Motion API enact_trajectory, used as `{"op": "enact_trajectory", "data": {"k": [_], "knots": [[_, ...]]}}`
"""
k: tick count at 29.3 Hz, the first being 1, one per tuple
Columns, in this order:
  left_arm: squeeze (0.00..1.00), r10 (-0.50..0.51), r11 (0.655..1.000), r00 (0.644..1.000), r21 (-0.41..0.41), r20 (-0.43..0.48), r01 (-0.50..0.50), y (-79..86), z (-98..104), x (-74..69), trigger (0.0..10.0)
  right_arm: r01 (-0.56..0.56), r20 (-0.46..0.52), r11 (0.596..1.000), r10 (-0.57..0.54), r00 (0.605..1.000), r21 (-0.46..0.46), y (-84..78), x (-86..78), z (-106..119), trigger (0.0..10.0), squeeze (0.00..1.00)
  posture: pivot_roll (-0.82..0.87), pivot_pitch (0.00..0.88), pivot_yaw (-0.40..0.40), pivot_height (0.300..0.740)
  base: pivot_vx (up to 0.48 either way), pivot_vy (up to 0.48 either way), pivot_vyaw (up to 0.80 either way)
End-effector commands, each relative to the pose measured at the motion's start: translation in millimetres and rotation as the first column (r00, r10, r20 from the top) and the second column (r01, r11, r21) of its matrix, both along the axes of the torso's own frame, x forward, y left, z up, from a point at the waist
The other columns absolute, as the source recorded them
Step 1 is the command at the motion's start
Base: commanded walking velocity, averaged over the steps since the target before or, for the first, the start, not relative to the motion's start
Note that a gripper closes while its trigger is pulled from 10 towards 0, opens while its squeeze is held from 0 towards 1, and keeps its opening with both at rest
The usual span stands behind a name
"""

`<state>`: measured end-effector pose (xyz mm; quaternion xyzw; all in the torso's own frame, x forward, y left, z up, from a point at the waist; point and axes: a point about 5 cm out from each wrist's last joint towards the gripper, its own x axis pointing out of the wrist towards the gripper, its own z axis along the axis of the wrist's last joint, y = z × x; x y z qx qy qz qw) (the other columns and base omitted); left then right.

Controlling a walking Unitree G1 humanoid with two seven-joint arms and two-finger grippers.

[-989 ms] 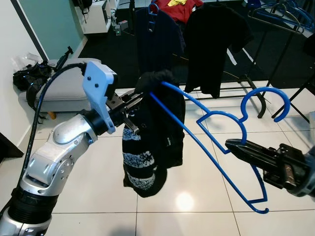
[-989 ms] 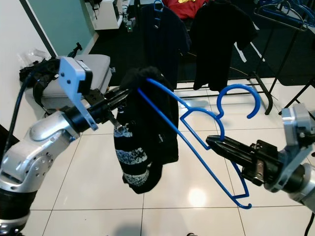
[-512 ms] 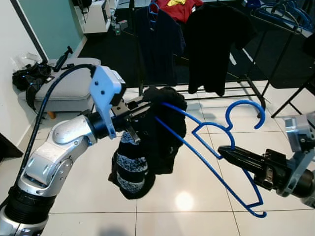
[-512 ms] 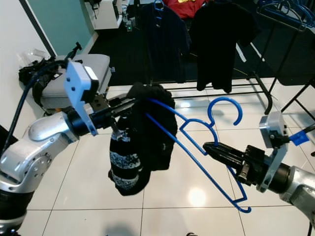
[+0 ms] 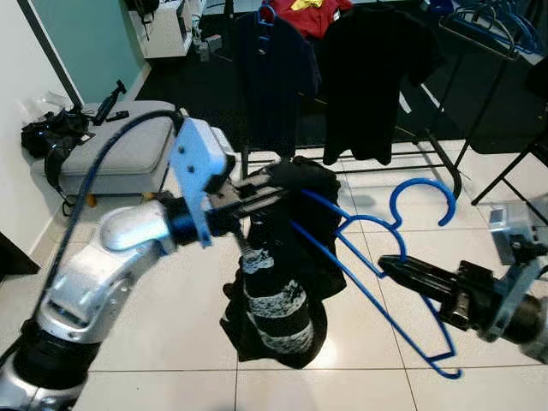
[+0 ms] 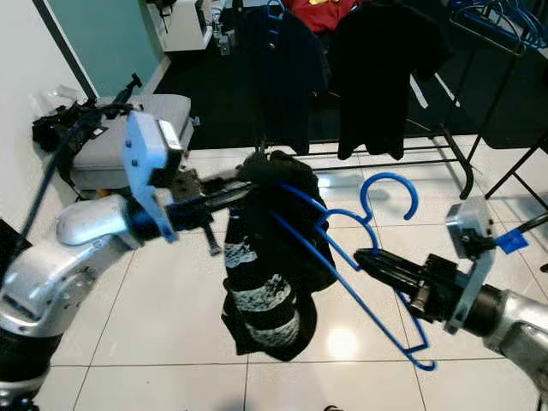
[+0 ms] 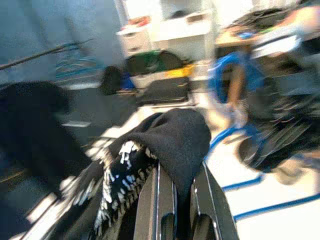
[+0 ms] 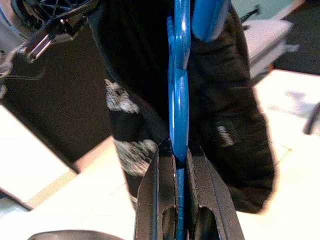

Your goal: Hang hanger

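Observation:
A blue plastic hanger (image 5: 377, 257) slants across the middle, its hook (image 5: 424, 199) curling up at the right. My right gripper (image 5: 402, 272) is shut on the hanger's shoulder near the hook, seen close in the right wrist view as the hanger (image 8: 179, 95) between the fingers (image 8: 202, 195). A black garment with white patterned bands (image 5: 278, 282) hangs over the hanger's left end. My left gripper (image 5: 274, 190) is shut on the top fold of that garment (image 7: 175, 140).
A clothes rack at the back holds a dark shirt (image 5: 272, 68) on a blue hanger, a black T-shirt (image 5: 377, 77) and a red garment (image 5: 318, 10). A grey padded stool (image 5: 120, 154) stands at the left. Another dark rack (image 5: 492, 51) with blue hangers is far right.
My left arm has carried the garment to the right and further along the hanger. The garment has swung lower. The right gripper and the hanger have moved a little lower.

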<state>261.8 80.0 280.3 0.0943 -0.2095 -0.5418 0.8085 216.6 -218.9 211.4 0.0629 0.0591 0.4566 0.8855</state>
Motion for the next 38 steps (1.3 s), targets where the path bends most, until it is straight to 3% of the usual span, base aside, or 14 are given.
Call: {"op": "enact_trajectory", "data": {"k": [1, 3, 7, 9, 10, 12, 13, 16, 21, 22, 24, 25, 26, 38], "knots": [[0.0, -0.12, 0.992, 0.991, -0.02, 0.055, 0.122, -21.3, 8, -14.8, 1.4, -0.061, -0.023, 0.998, 0.061, 0.998, 0.006, 14.8, -0.4, -7, 10.0, 0.0, -0.02, 0.153, 0.062, 0.74, 0.0, 0.0, 0.0], [0.0, -0.204, 0.977, 0.977, -0.046, 0.066, 0.207, -52.6, 8, -22.3, 1.2, -0.137, -0.076, 0.99, 0.138, 0.988, 0.009, 39.2, 2.1, -24, 10.0, 0.0, -0.01, 0.154, 0.055, 0.74, 0.0, 0.0, 0.0], [0.0, -0.237, 0.968, 0.97, -0.071, 0.061, 0.241, -58.2, 12, -25.3, 1.4, -0.115, -0.08, 0.993, 0.114, 0.99, -0.005, 43.4, 7.7, -30, 10.0, 0.0, -0.01, 0.155, 0.058, 0.74, 0.0, 0.0, 0.0], [0.0, -0.237, 0.968, 0.97, -0.071, 0.061, 0.241, -58.2, 12, -25.3, 1.4, -0.115, -0.08, 0.993, 0.114, 0.99, -0.005, 43.4, 7.7, -30, 10.0, 0.0, -0.01, 0.155, 0.058, 0.74, 0.0, 0.0, 0.0], [0.0, -0.273, 0.959, 0.961, -0.073, 0.047, 0.275, -59.5, 11, -29.5, 2.5, -0.024, -0.055, 1.0, 0.023, 0.998, -0.01, 41.9, 21.0, -31, 10.0, 0.0, -0.01, 0.155, 0.059, 0.74, 0.0, 0.0, 0.0], [0.0, -0.299, 0.951, 0.953, -0.072, 0.036, 0.301, -59.8, 10, -32.7, 2.5, 0.042, -0.036, 0.999, -0.042, 0.998, -0.01, 40.4, 30.3, -30, 10.0, 0.0, -0.01, 0.155, 0.059, 0.74, 0.0, 0.0, 0.0], [0.0, -0.289, 0.957, 0.957, -0.04, 0.001, 0.288, -56.7, 0, -32.5, 4.0, 0.126, 0.011, 0.992, -0.126, 0.992, 0.01, 37.7, 41.0, -26, 10.0, 0.0, -0.01, 0.159, 0.059, 0.74, 0.0, 0.0, 0.0], [0.0, -0.268, 0.963, 0.962, -0.017, -0.059, 0.268, -50.1, -13, -32.8, 4.2, 0.207, 0.064, 0.977, -0.21, 0.976, 0.054, 34.6, 50.5, -19, 10.0, 0.0, 0.0, 0.161, 0.058, 0.74, 0.0, 0.0, 0.0], [0.0, -0.27, 0.963, 0.959, -0.023, -0.091, 0.269, -46.8, -17, -34.8, 4.2, 0.219, 0.079, 0.973, -0.225, 0.971, 0.075, 34.2, 51.9, -16, 10.0, 0.0, 0.0, 0.161, 0.057, 0.74, 0.0, 0.0, 0.0], [0.0, -0.27, 0.963, 0.957, -0.002, -0.108, 0.271, -45.2, -22, -37.0, 7.0, 0.205, 0.088, 0.975, -0.213, 0.973, 0.087, 35.9, 51.0, -14, 10.0, 0.0, 0.0, 0.161, 0.056, 0.74, 0.0, 0.0, 0.0], [0.0, -0.27, 0.963, 0.957, -0.002, -0.108, 0.271, -45.2, -22, -37.0, 7.0, 0.205, 0.088, 0.975, -0.213, 0.973, 0.087, 35.9, 51.0, -14, 10.0, 0.0, 0.0, 0.161, 0.056, 0.74, 0.0, 0.0, 0.0], [0.0, -0.222, 0.972, 0.967, 0.052, -0.123, 0.23, -43.8, -33, -33.6, 10.0, 0.155, 0.087, 0.985, -0.161, 0.983, 0.072, 40.2, 47.3, -14, 10.0, 0.0, 0.0, 0.158, 0.055, 0.74, 0.0, 0.0, 0.0], [0.0, -0.145, 0.984, 0.982, 0.081, -0.123, 0.156, -43.9, -40, -25.0, 10.0, 0.078, 0.067, 0.997, -0.079, 0.995, 0.025, 46.2, 40.3, -19, 10.0, 0.0, 0.0, 0.158, 0.056, 0.74, 0.0, 0.0, 0.0], [0.0, -0.014, 0.999, 0.994, 0.043, -0.11, 0.019, -49.3, -35, -6.8, 10.0, -0.076, -0.016, 0.992, 0.075, 0.997, -0.104, 56.6, 22.4, -38, 10.0, 0.0, -0.01, 0.154, 0.06, 0.74, 0.0, 0.0, 0.0]]}}
